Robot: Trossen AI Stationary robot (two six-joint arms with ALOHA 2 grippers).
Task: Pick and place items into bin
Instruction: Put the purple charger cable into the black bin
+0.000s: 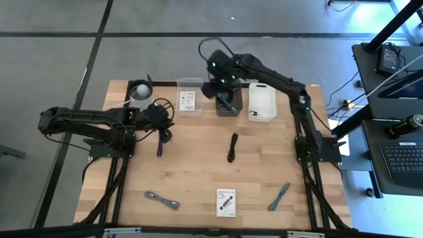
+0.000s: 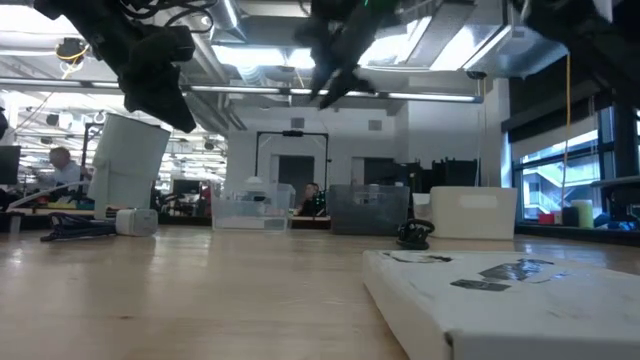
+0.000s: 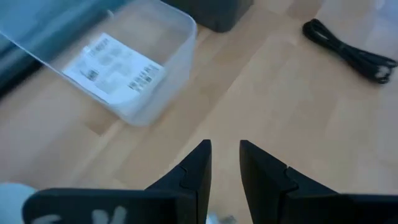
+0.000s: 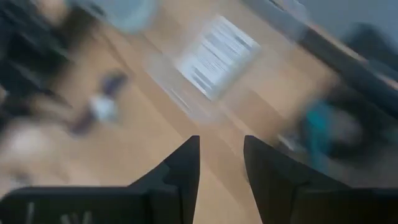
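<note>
From above, the left gripper (image 1: 163,132) is seen over the wooden surface (image 1: 198,172) beside the clear bin (image 1: 189,97), which holds a white card (image 1: 188,100); a dark purple stick (image 1: 159,145) lies just under it, though contact cannot be told. The right gripper (image 1: 213,88) is placed between the clear bin and the dark bin (image 1: 229,99), in which something teal is seen; a white bin (image 1: 262,102) stands beside that. Still on the surface are the black cable coil (image 1: 232,147), a grey strip (image 1: 162,199), a second white card (image 1: 226,202) and a teal tool (image 1: 279,196). In the low view, the three bins are lined up across the far surface, with both arms raised above them. In the left wrist view, the jaws are parted by a narrow gap and nothing is held between the fingers (image 3: 193,171). In the right wrist view, the jaws are likewise slightly parted and empty, the fingers (image 4: 183,168) poised over blurred bins.
</note>
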